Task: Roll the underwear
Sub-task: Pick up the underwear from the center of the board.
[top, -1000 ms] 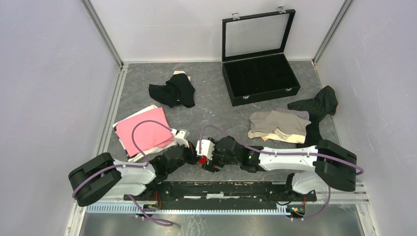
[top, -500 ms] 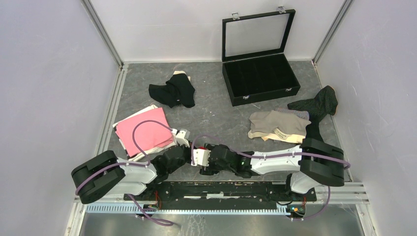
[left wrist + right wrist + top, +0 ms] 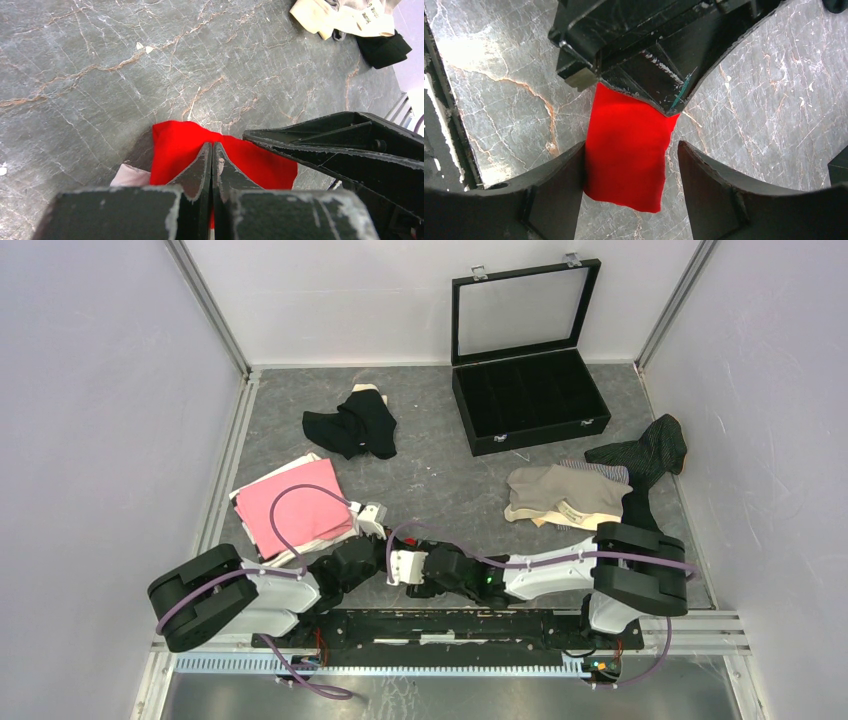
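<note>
step: securing the red underwear (image 3: 624, 180) on the counter (image 3: 100, 75) before rolling
left claw (image 3: 212, 147): pinched shut on its edge
right claw (image 3: 630, 150): wide, straddling it
next: probably close right, then roll

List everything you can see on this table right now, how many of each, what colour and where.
red underwear: one, red, near edge, between the two grippers
pink underwear: one, pink, left side, lying on paler cloth
black underwear: one, black, back, left of centre
beige underwear: one, beige, right side
pinstriped underwear: one, dark, far right by the wall
case: one, black, glass lid raised, back right
table: one, grey marbled
left gripper: one, black, shut on the red underwear
right gripper: one, black, open, astride the red underwear
</note>
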### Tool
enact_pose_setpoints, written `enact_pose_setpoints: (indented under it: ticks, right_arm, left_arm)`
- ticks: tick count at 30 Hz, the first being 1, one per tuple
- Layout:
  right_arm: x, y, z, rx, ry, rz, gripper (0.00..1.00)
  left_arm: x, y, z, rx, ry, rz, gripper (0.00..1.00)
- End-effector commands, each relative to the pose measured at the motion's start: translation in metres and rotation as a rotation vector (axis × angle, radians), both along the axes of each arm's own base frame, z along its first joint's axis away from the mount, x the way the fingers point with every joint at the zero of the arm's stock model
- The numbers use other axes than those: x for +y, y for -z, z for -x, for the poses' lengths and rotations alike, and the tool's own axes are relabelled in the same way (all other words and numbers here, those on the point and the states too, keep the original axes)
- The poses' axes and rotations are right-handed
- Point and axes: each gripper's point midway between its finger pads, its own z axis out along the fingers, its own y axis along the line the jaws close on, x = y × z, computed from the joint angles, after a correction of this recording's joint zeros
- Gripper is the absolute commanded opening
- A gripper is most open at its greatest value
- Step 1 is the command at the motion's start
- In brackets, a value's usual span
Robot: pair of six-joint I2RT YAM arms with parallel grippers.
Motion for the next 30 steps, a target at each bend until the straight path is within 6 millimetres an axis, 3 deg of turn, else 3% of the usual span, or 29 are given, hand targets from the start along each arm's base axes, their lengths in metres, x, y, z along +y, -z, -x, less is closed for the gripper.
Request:
enact_pose_setpoints:
  ticks: [1,9,14,18,24,30]
  right_arm:
    - [-0.021,0.021,-0.009,-0.041,0.049,0.094,0.69]
    - [-0.032,0.027,-0.009,-0.038,0.085,0.104,0.37]
    - [-0.040,0.027,-0.007,-0.015,0.121,0.071,0.17]
    - [-0.046,0.026,-0.002,0.029,0.151,0.016,0.02]
    - [-0.047,0.016,0.000,0.165,0.206,-0.155,0.00]
    - [-0.040,-0.018,-0.009,0.348,0.238,-0.386,0.00]
  left_arm:
    - [0.025,0.043,0.016,0.103,-0.003,-0.151,0.02]
    - [0.019,0.024,0.004,0.073,-0.041,-0.116,0.02]
    - [0.020,-0.010,-0.017,0.023,-0.122,-0.082,0.02]
    - [0.027,-0.047,-0.032,-0.027,-0.185,-0.042,0.11]
    - [0.036,-0.102,-0.037,-0.125,-0.198,0.008,0.26]
    - [0.020,-0.125,-0.025,-0.154,-0.077,0.051,0.39]
